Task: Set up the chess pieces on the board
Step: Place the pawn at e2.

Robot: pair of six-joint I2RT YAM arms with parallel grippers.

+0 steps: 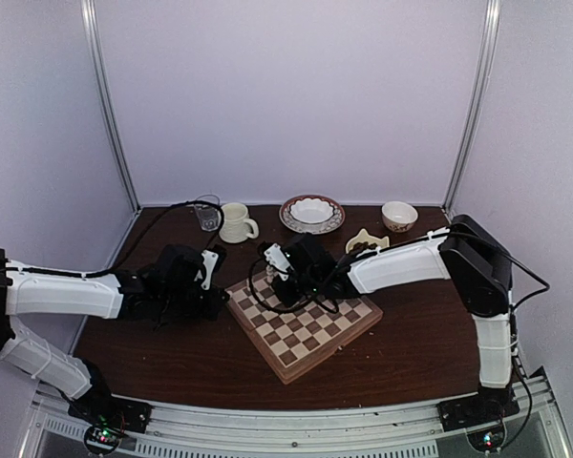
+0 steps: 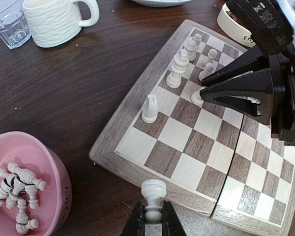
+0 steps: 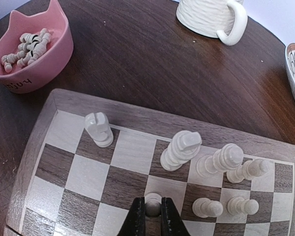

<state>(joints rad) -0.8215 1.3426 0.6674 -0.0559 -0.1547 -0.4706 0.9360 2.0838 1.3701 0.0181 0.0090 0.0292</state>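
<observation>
Dark brown wood tabletop (image 1: 172, 353) inside a booth of plain pale walls (image 1: 296, 95), seen from above. At the centre of that frame lies the board (image 1: 296, 355), turned cornerwise.

Cream chess pieces (image 3: 180, 149) stand in two short rows at the right of the right wrist view, with one alone to their left. The right gripper (image 3: 152, 216), bottom centre of its own view, is clenched on a pawn (image 3: 153, 202) standing on a board square. The left gripper (image 2: 153, 222), bottom centre of its view, grasps a cream piece (image 2: 153, 192) at the board's rim.

Only the wrist views show a pink bowl (image 2: 59, 182) of loose pieces, left of the board. Only the overhead view shows the whole back row: glass (image 1: 207, 214), mug (image 1: 237, 222), patterned plate (image 1: 286, 216), small bowl (image 1: 399, 216).
</observation>
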